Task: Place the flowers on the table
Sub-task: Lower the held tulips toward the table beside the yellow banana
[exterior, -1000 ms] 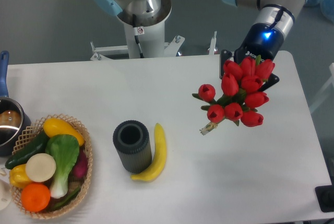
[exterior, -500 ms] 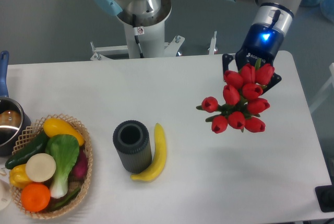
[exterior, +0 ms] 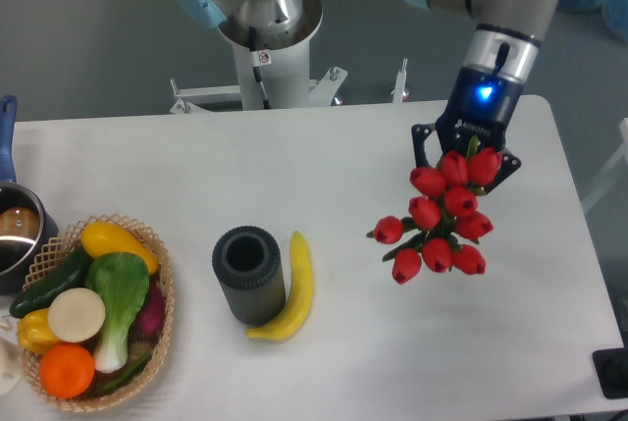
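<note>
The flowers (exterior: pixel 440 217), a bunch of red tulip buds on green stems, hang from my gripper (exterior: pixel 465 154) over the right part of the white table (exterior: pixel 324 352). The buds face the camera and hide most of the stems and the string. My gripper is shut on the bunch, its fingers largely hidden behind the top buds. I cannot tell whether the bunch touches the tabletop.
A dark ribbed cylinder (exterior: pixel 249 274) stands at the table's middle with a yellow banana (exterior: pixel 295 289) against its right side. A wicker basket (exterior: pixel 147 352) of vegetables sits at the front left. A pot (exterior: pixel 14 235) is at the left edge. The robot base (exterior: pixel 265 38) is at the back.
My gripper has carried the flowers toward the front of the table. The stem end with the string has gone out of sight behind the buds.
</note>
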